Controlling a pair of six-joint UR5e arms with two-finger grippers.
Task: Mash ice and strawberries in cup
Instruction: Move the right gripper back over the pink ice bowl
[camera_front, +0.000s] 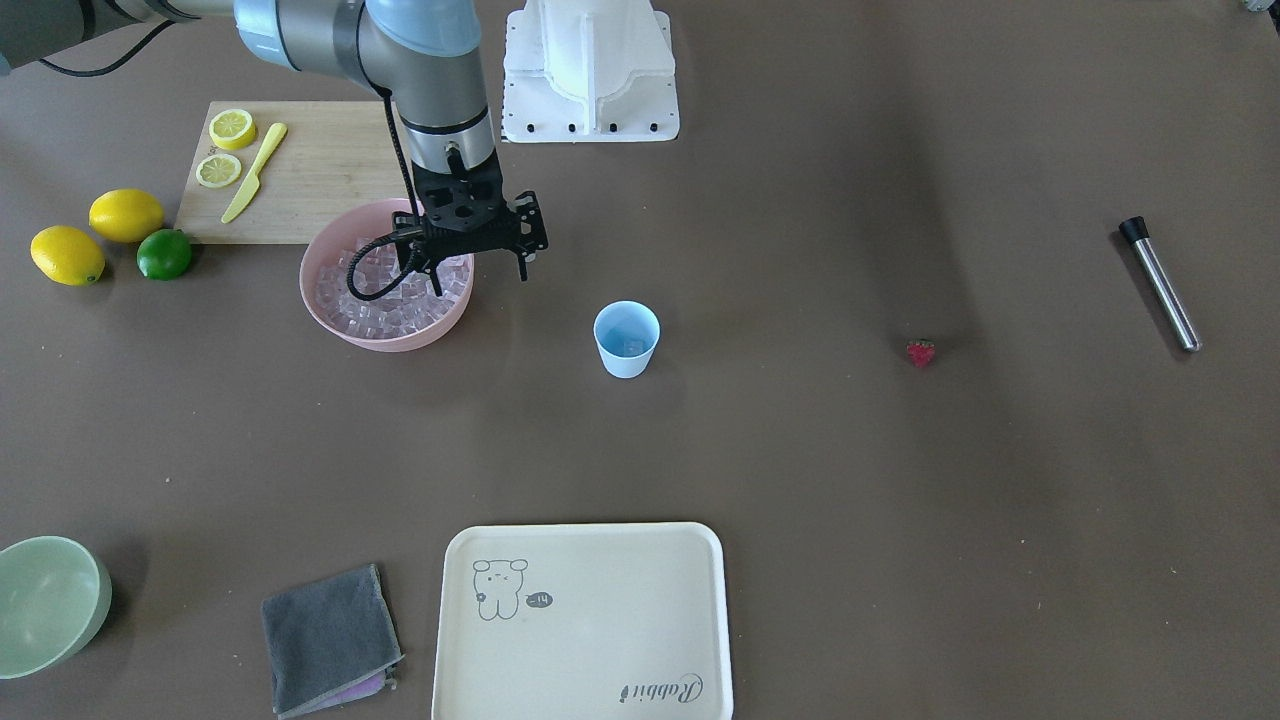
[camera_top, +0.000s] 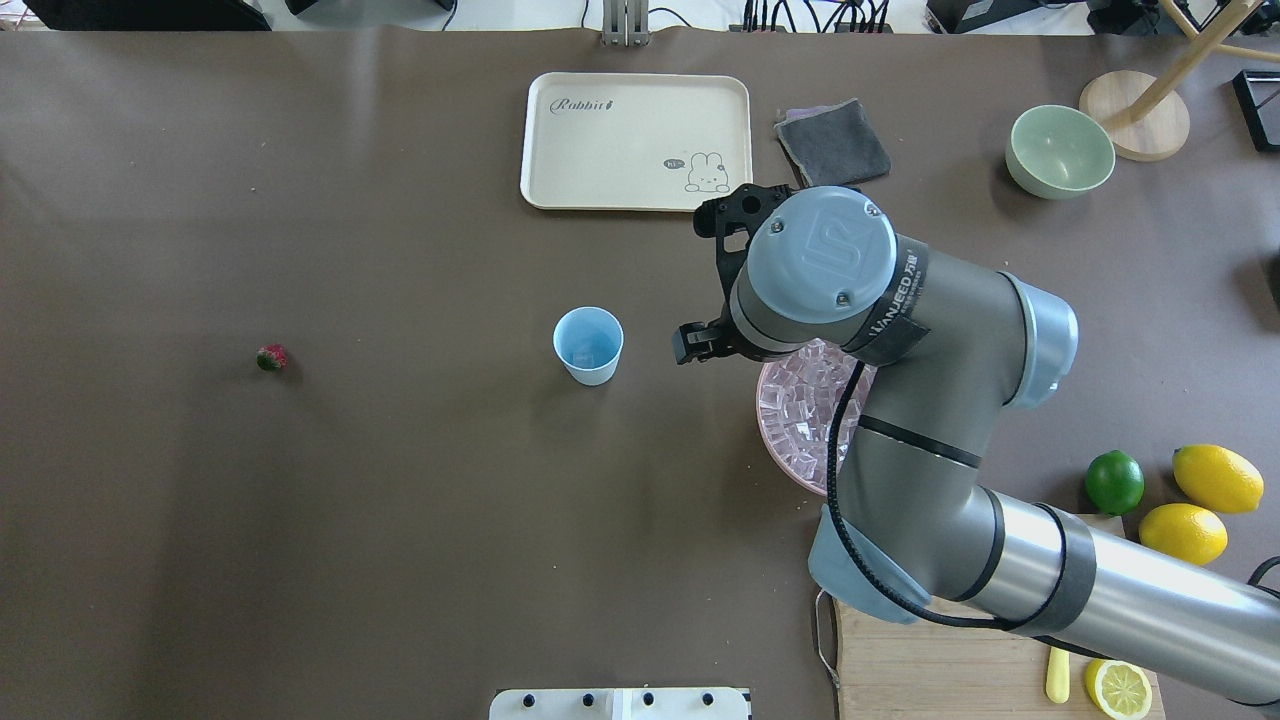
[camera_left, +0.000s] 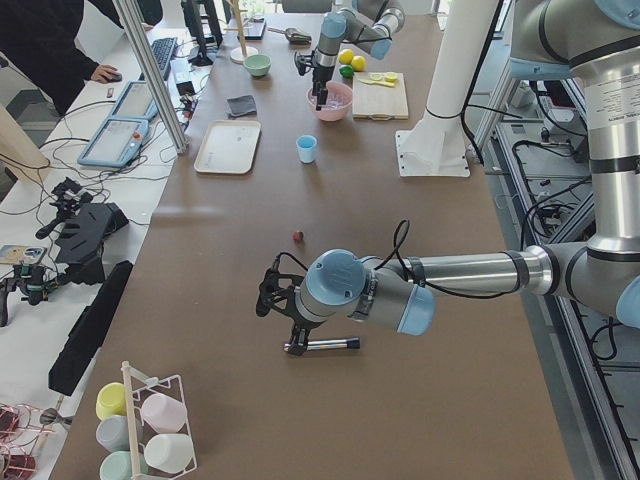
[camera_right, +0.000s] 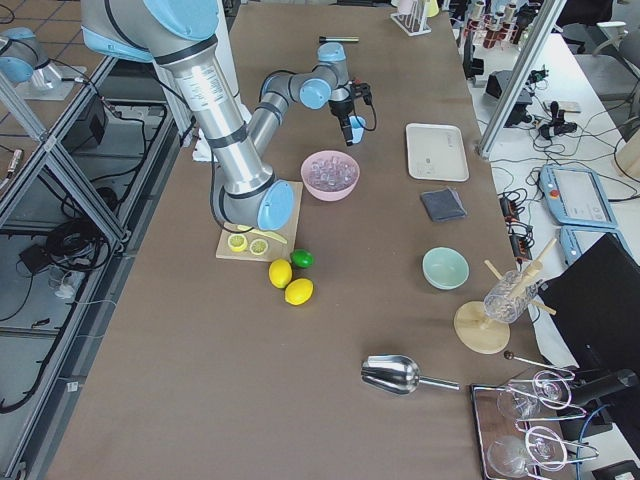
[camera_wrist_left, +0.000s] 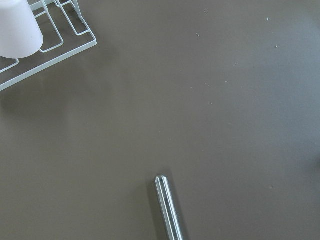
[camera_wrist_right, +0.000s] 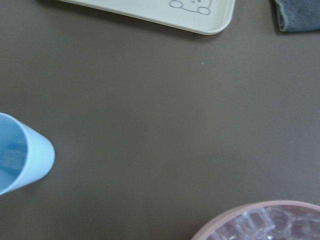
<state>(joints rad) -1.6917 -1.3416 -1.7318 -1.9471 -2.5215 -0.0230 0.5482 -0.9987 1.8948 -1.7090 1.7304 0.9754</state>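
Jaws apart and empty, the right gripper (camera_front: 480, 272) hangs over the pink bowl (camera_front: 395, 340) of ice (camera_front: 380, 310), nine o'clock from the cup (camera_front: 626, 340) in the front-facing view, seemingly to fetch cubes; the left gripper (camera_left: 288, 335) is open too.

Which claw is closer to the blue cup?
Right. The right claw hangs at the pink bowl, beside the cup; the left claw is far off, by the metal rod.

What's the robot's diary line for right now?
right gripper: open, over pink bowl edge | ice: in bowl | cup: upright | strawberry: on table, outside cup | left gripper: by metal muddler
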